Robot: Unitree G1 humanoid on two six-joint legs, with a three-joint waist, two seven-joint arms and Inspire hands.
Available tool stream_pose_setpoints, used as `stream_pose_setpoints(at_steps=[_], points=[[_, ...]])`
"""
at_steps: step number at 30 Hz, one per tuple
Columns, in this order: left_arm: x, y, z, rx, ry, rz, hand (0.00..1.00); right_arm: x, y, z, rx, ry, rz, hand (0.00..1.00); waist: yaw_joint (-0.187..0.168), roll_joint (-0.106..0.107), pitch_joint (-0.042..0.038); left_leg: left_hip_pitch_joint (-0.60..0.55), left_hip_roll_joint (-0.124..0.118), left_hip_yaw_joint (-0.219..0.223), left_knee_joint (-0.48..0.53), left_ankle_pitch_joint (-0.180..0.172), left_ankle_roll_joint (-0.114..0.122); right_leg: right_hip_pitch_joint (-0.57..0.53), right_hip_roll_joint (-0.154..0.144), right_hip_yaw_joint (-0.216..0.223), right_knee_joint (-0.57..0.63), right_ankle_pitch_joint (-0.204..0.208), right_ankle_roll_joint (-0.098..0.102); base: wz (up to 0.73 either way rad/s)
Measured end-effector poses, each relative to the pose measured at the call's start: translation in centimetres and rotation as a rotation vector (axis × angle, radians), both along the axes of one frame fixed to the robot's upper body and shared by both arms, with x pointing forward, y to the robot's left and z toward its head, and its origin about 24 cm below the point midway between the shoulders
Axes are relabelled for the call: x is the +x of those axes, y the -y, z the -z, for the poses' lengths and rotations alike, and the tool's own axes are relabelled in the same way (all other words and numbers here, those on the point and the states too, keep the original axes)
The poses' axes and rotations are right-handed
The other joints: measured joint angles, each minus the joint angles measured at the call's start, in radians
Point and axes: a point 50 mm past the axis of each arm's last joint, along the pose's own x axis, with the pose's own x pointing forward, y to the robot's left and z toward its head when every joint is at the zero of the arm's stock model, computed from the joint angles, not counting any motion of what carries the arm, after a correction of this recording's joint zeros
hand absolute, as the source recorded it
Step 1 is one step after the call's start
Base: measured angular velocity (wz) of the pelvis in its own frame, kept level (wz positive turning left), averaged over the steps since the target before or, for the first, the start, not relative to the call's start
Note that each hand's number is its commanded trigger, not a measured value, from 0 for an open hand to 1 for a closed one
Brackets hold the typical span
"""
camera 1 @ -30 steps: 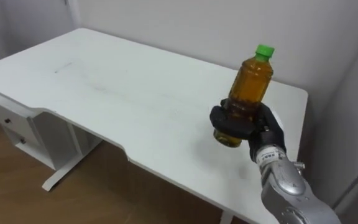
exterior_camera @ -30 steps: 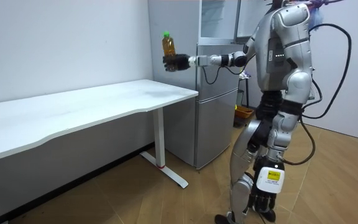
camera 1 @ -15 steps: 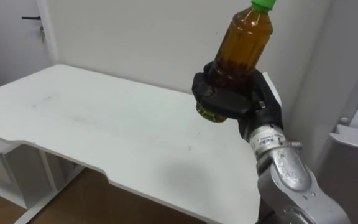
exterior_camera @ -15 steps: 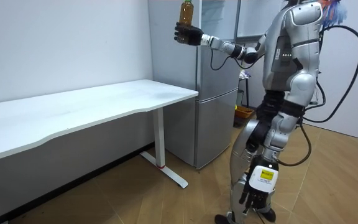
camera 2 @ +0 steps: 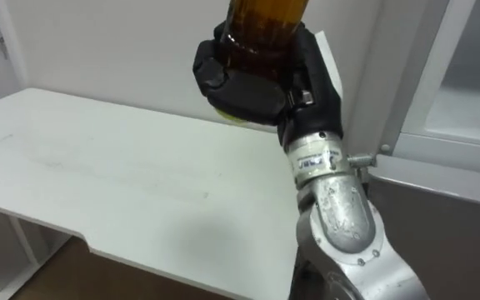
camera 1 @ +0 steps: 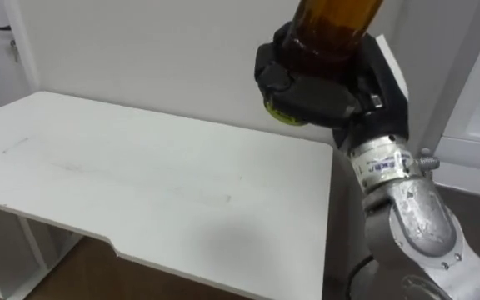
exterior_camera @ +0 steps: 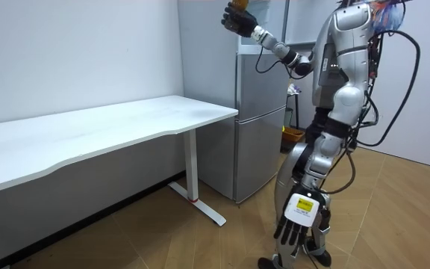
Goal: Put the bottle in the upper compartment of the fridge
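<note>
My right hand (camera 1: 315,83) is shut on the lower part of an amber bottle (camera 1: 336,18), held upright and high; its top runs out of the eye views. The same hand (camera 2: 257,83) and bottle (camera 2: 265,17) stand just left of the fridge's pale upper compartment (camera 2: 465,100). In the room view the raised hand (exterior_camera: 239,18) holds the bottle (exterior_camera: 237,4) level with the top part of the grey fridge (exterior_camera: 260,112). My left hand (exterior_camera: 297,224) hangs low by my leg with relaxed fingers.
A long white table (camera 1: 140,192) stands below and left of the raised arm, its right end next to the fridge; in the room view the table (exterior_camera: 88,134) reaches to the left edge. A yellow thing (exterior_camera: 293,135) lies on the floor behind the fridge.
My right hand has lifted the bottle higher and towards the fridge; its green cap has left the eye views. The eye views have swung right. My left hand has swung forward.
</note>
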Motion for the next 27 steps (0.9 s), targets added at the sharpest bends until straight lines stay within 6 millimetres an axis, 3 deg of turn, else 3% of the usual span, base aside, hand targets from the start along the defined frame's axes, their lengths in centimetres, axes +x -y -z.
stream_pose_setpoints(at_steps=[6, 12, 22, 27], points=[[0.3, 0.3, 0.1, -0.014, 0.012, -0.004, 0.0, -1.2, 0.6, -1.7, 0.03, 0.086, -0.005, 1.0, -0.024, 0.015, -0.0048, 0.024, 0.003, 0.016, -0.006, -0.006, -0.001, 0.007, 0.0, 0.016, 0.001, 0.0, 0.0, -0.09], [0.2, 0.1, 0.0, -0.011, 0.013, -0.016, 0.0, -3.5, 1.8, -3.7, 0.012, 0.226, 0.032, 1.0, -0.071, 0.011, -0.0073, 0.042, 0.006, 0.033, -0.016, -0.006, -0.001, 0.012, 0.0, 0.037, 0.001, 0.0, 0.0, -0.1], [-0.7, 0.0, 0.0, -0.016, 0.017, -0.031, 0.0, -4.3, 4.5, -3.8, 0.047, 0.263, 0.147, 1.0, -0.118, 0.005, -0.0097, 0.094, 0.027, 0.086, -0.024, -0.018, -0.01, 0.033, 0.011, 0.086, 0.002, 0.003, -0.004, -0.17], [-1.3, -0.1, 0.0, -0.014, 0.005, -0.045, 0.0, -4.6, 4.9, -3.9, 0.053, 0.273, 0.155, 1.0, -0.139, 0.001, -0.0098, 0.105, 0.034, 0.105, -0.023, -0.025, -0.014, 0.034, 0.016, 0.105, 0.001, 0.003, -0.004, -0.13]])
